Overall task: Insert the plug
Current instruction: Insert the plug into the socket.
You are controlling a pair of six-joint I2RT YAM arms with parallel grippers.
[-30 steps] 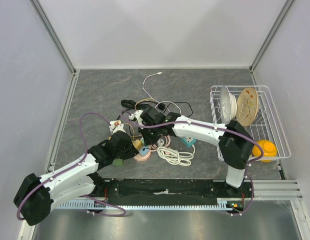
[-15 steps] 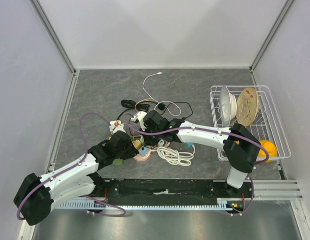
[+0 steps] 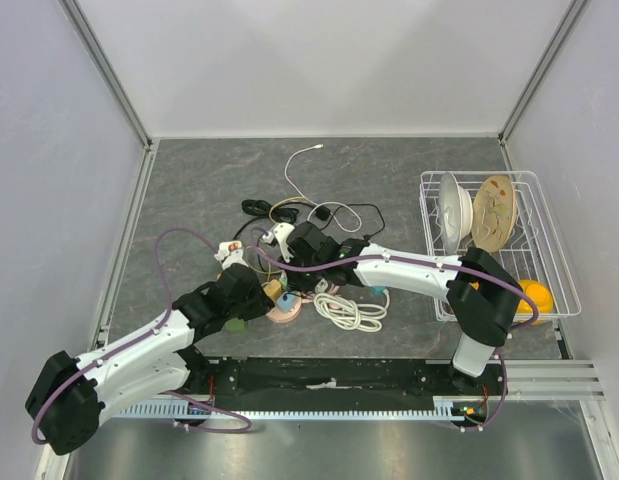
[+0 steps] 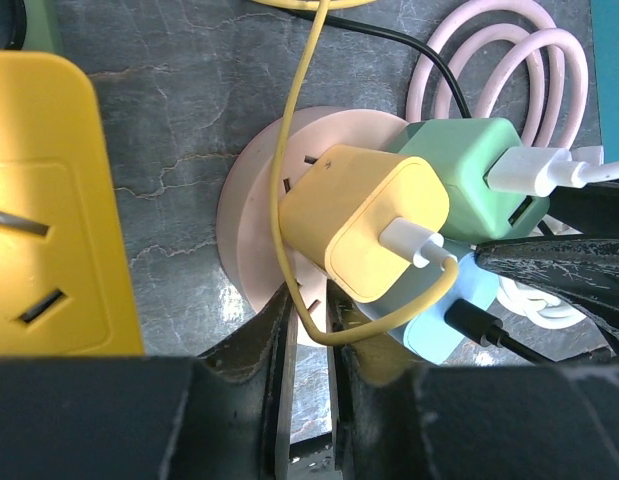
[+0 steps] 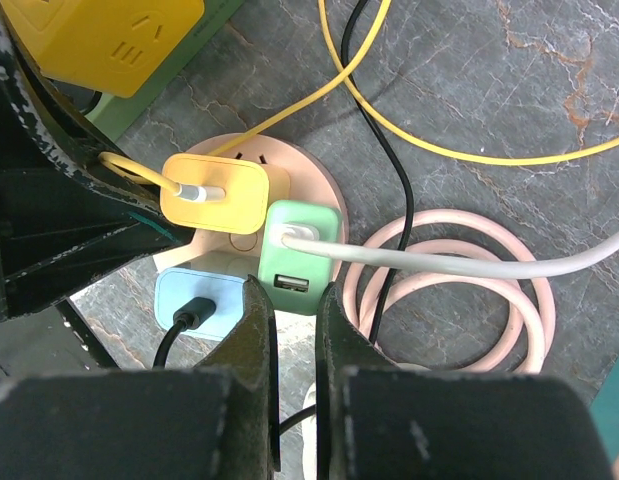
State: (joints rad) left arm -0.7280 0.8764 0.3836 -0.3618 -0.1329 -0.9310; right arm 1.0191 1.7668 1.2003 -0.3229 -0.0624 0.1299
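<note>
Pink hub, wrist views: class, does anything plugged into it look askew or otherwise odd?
The yellow charger sits tilted on the pink hub, with bare socket slots showing beside it, so it may not be fully seated. The green charger and blue charger crowd against it. Its pins are hidden.

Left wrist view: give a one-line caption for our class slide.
Yellow charger, green charger and blue charger crowd a round pink hub, left gripper shut at its edge.

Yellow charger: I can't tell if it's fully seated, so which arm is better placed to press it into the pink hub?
Left, probably: the left gripper is shut right beside the yellow charger on the pink hub, while the right gripper, also shut, sits at the green charger.
</note>
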